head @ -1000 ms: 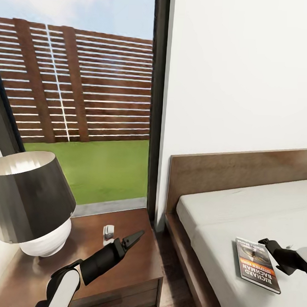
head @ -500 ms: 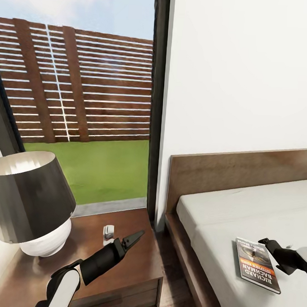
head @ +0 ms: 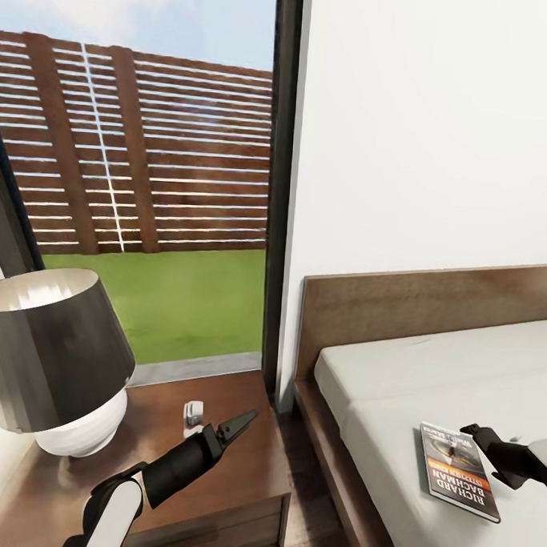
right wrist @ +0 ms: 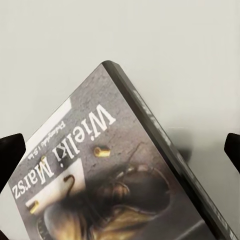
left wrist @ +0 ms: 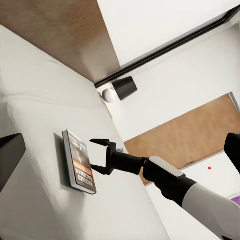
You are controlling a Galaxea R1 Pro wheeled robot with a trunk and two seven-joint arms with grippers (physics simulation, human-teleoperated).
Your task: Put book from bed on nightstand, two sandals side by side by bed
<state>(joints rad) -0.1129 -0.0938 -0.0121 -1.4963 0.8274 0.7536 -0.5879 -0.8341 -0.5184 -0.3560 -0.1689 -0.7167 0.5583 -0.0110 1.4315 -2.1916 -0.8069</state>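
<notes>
On the bed (head: 429, 370), near its outer edge, the book (head: 458, 470) is lying flat on the pale mattress, cover up, and nothing is changing: across the last second the head view is reading identical, both arms sitting exactly where they were. You are pausing at the approach, so the pick-up is not yet begun.

Your right gripper (left wrist: 98, 156) is hovering just beside the book's long edge, jaws standing apart and empty (the left wrist view is showing the gap plainly). In the right wrist view the book (right wrist: 115, 185) is sitting between the two dark fingertips (right wrist: 11, 152), corner toward the camera, with no contact I can confirm.

Your left gripper (head: 237, 424) is hanging over the nightstand (head: 238, 480), fingers standing wide apart and holding nothing.

Containers: none here as such. The nightstand top is carrying a lamp (head: 56, 358) and a small white object (head: 193, 414), too small to identify; bare wood is remaining toward the bed side, which I judge enough for the book. The nightstand's drawer fronts are reading shut. Sandals are not being logged from this position.
</notes>
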